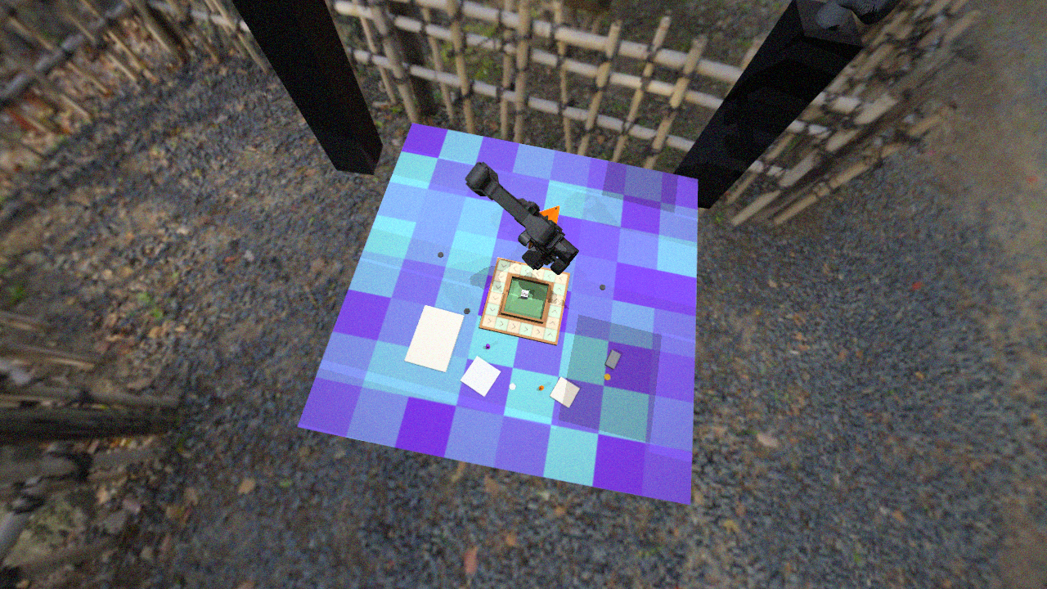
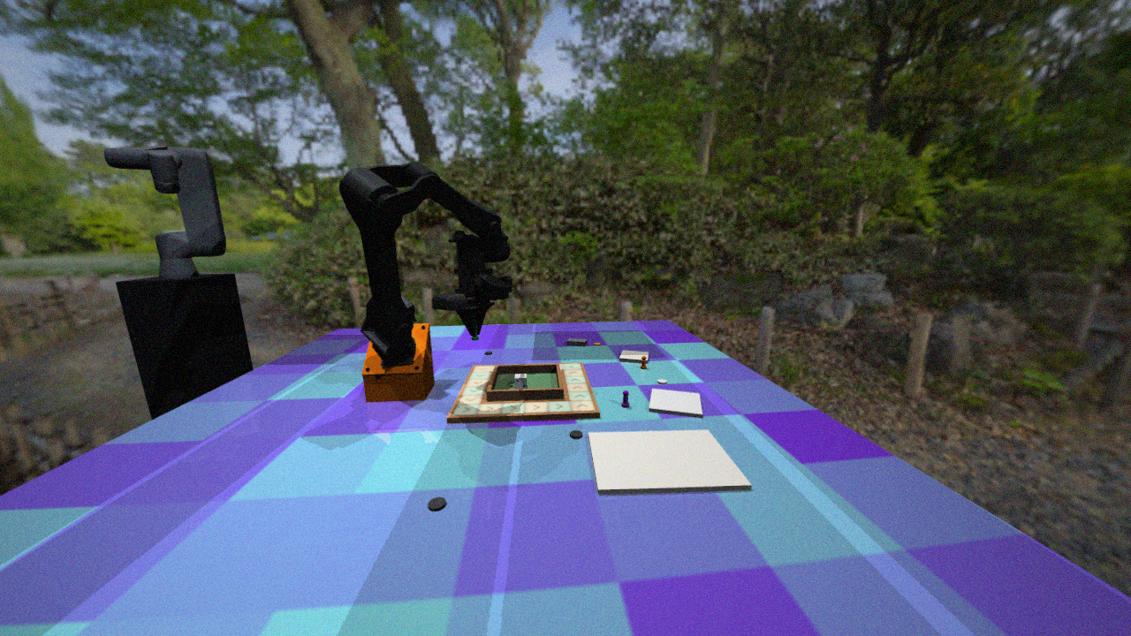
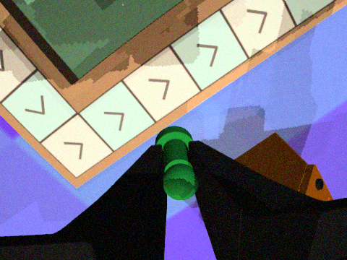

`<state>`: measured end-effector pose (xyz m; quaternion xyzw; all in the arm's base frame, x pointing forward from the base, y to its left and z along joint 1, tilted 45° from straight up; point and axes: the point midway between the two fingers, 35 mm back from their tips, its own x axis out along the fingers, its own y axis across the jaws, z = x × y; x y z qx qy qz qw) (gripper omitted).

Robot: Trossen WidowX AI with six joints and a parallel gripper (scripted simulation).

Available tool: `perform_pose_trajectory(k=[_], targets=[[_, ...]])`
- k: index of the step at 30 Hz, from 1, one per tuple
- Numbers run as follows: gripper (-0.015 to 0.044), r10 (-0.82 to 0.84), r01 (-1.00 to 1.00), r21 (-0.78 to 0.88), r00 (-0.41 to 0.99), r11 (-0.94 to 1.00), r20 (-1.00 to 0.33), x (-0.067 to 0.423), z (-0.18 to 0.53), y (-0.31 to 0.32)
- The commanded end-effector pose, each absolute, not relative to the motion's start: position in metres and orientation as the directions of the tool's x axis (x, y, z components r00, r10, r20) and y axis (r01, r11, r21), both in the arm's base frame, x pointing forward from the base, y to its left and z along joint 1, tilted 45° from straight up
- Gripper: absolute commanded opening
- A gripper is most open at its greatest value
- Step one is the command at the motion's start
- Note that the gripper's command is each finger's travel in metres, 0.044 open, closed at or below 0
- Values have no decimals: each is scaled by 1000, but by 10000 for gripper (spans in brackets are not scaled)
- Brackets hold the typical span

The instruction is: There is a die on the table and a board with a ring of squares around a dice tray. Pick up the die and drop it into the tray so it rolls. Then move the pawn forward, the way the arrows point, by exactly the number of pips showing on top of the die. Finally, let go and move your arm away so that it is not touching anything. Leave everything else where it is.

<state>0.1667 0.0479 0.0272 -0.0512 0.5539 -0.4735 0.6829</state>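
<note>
Gripper [image 3: 176, 169] clamps the green pawn [image 3: 176, 169] above the board's [image 3: 159, 87] edge; the die [image 1: 524, 294] lies in the tray [image 1: 542, 306], white cards [image 2: 664, 460] nearby.

large white sheet [image 2: 666, 460], purple pawn [image 2: 626, 397], black disc [image 2: 436, 503], bamboo fence [image 1: 527, 65]

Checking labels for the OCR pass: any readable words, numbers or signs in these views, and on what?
No words, brands or numbers can be read.
">" arrow marks, one on each square of the board.
Pips on the die in the tray: too small to count.
White sheets on the table: blank as far as shown.
Green pawn in the gripper: unmarked.
</note>
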Motion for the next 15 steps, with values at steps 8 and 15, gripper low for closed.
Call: perform_pose_trajectory(k=[8, 15], targets=[[0, -693, 599, -580, -58, 552, -719, 167, 47, 56], [0, -676, 594, -568, -55, 570, -735, 174, 56, 28]])
